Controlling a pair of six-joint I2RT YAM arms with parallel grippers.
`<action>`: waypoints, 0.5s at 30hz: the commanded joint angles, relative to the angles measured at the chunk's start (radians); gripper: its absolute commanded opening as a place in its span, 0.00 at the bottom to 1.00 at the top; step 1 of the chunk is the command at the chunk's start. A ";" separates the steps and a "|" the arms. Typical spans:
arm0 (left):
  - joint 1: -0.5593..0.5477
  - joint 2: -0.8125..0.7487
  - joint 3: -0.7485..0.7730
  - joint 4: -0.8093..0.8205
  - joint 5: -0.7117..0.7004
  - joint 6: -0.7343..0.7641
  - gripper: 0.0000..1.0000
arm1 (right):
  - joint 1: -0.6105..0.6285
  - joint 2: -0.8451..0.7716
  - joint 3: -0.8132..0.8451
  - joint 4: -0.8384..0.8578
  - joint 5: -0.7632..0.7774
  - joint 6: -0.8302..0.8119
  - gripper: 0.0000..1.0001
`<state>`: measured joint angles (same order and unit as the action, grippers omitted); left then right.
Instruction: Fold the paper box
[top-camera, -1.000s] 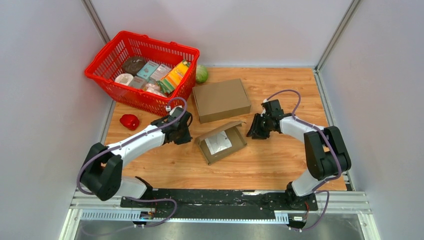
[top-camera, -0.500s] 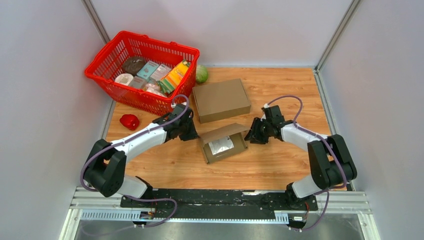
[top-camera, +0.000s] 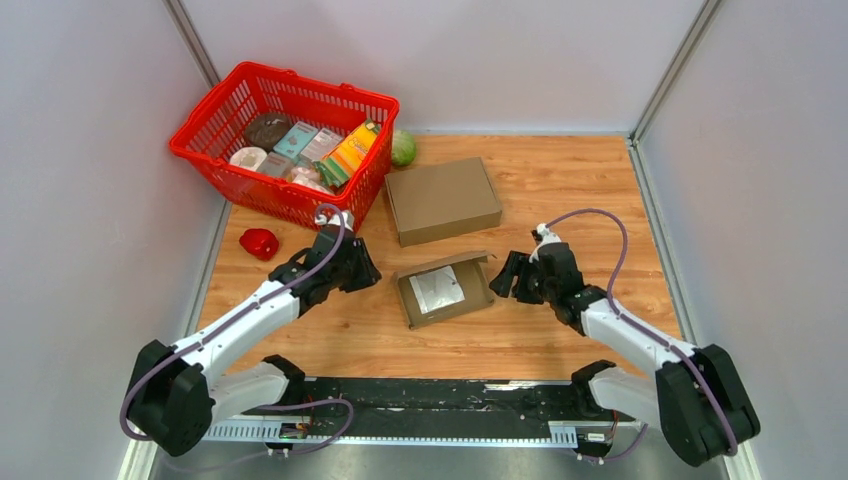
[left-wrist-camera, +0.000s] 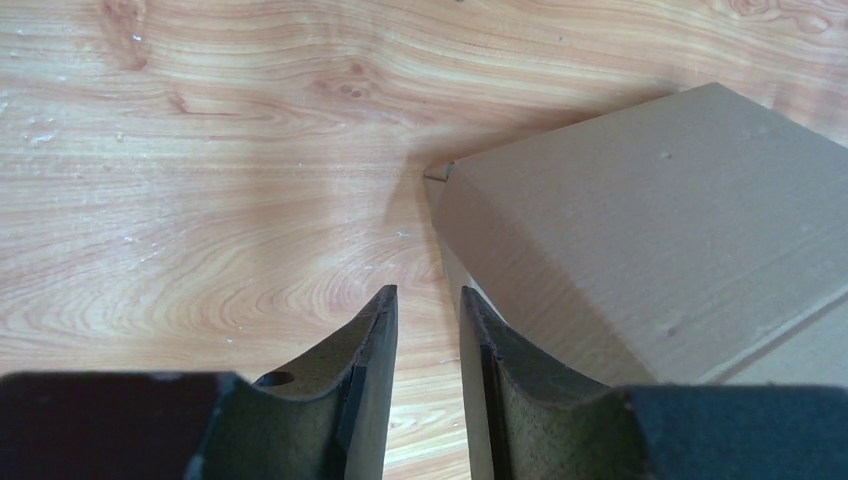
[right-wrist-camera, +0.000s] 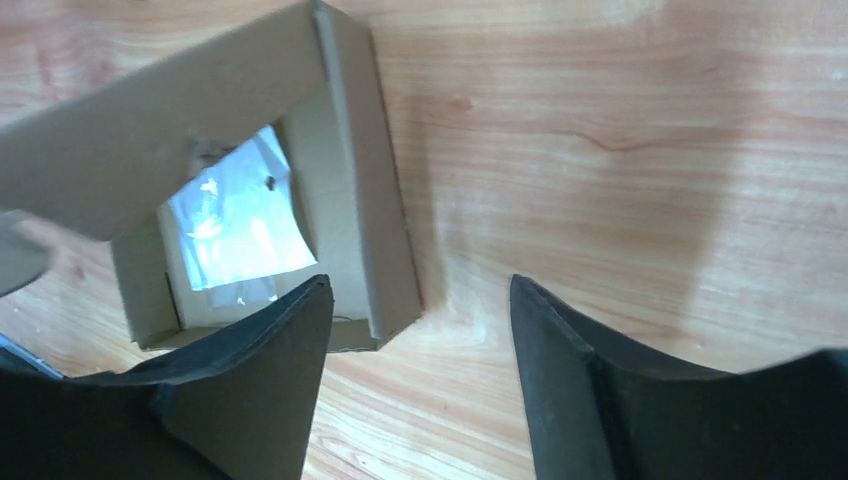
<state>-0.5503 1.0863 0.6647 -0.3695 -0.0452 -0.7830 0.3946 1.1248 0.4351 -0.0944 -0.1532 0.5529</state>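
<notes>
The paper box (top-camera: 482, 288) lies open near the middle of the counter (top-camera: 560, 180), between the two arms, with a white packet (top-camera: 437, 290) inside it and its long flap slanting over the far side. The left end effector (top-camera: 360, 268) hovers just beside the box's left side. In the left wrist view, the left end effector (left-wrist-camera: 428, 300) has its fingers parted only a little, with bare wood in the gap. The paper box (left-wrist-camera: 640, 230) is ahead and to the right, with its corner close to the fingertips.

The right end effector (top-camera: 505, 275) is just off the box's right wall. Seen from its own wrist, the right end effector (right-wrist-camera: 418, 300) stands wide apart and empty. One finger overlaps a corner of the paper box (right-wrist-camera: 350, 180) (I cannot tell whether it touches). A closed cardboard box (top-camera: 442, 200) lies just behind the open one.
</notes>
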 joint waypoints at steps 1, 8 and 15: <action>0.001 -0.041 -0.023 0.009 0.008 0.028 0.40 | 0.027 -0.108 -0.064 0.244 0.031 -0.040 0.71; 0.001 -0.172 -0.149 0.144 0.102 0.073 0.54 | 0.178 -0.126 -0.069 0.416 0.150 -0.238 0.74; -0.020 -0.204 -0.157 0.166 0.101 0.137 0.54 | 0.181 -0.017 0.017 0.484 0.262 -0.297 0.59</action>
<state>-0.5533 0.9009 0.4953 -0.2642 0.0597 -0.7143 0.5735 1.0679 0.3771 0.2787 0.0078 0.3241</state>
